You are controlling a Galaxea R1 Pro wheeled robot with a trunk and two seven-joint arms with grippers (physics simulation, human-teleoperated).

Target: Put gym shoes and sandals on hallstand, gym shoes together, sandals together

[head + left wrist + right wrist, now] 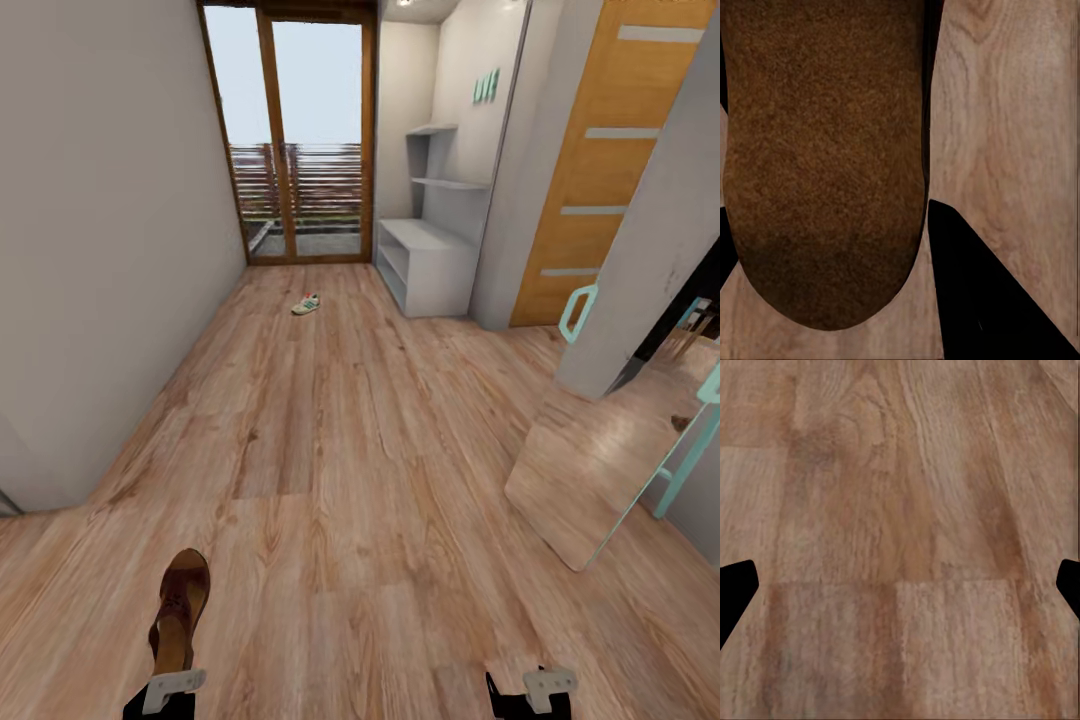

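My left gripper (170, 685) at the bottom left of the head view is shut on a dark-brown sandal (180, 608), which sticks out forward above the corridor floor (340, 450). In the left wrist view the sandal's brown sole (825, 165) sits between the black fingers (975, 300). One white gym shoe (306, 303) with teal stripes lies far ahead on the floor, left of the pale-grey hallstand (425, 265). My right gripper (530, 690) is open and holds nothing; in its wrist view the fingertips (735, 585) stand wide apart over bare planks.
A tall mirror (590, 470) with a teal frame leans against the right wall. An orange door (610, 150) stands beyond it, next to the hallstand. Glass balcony doors (300, 140) close the corridor's far end. A plain wall (100, 250) runs along the left.
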